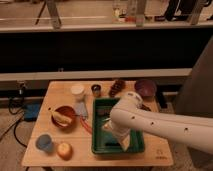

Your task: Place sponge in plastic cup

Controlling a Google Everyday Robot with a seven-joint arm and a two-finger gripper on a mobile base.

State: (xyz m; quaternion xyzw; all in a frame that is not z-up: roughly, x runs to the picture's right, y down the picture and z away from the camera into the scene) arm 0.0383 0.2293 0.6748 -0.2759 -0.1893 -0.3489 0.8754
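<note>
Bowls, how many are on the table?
2. A brown bowl at the left, food inside, and a purple bowl at the back right. The arm may hide more. The pincer is above the green tray.

Pincer point(121, 141) above green tray point(100, 145); apple point(64, 150) stands between it and blue cup point(44, 142).

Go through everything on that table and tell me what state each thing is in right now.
Pincer: above the tray, near its front edge.
Tray: flat on the table, arm reaching over it.
Blue cup: upright at the front left, nothing seen in it.
White cup: upright behind the tray.
Brown bowl: upright, holding something pale yellow.
Purple bowl: upright, looks empty.
Sponge: cannot pick it out.
</note>
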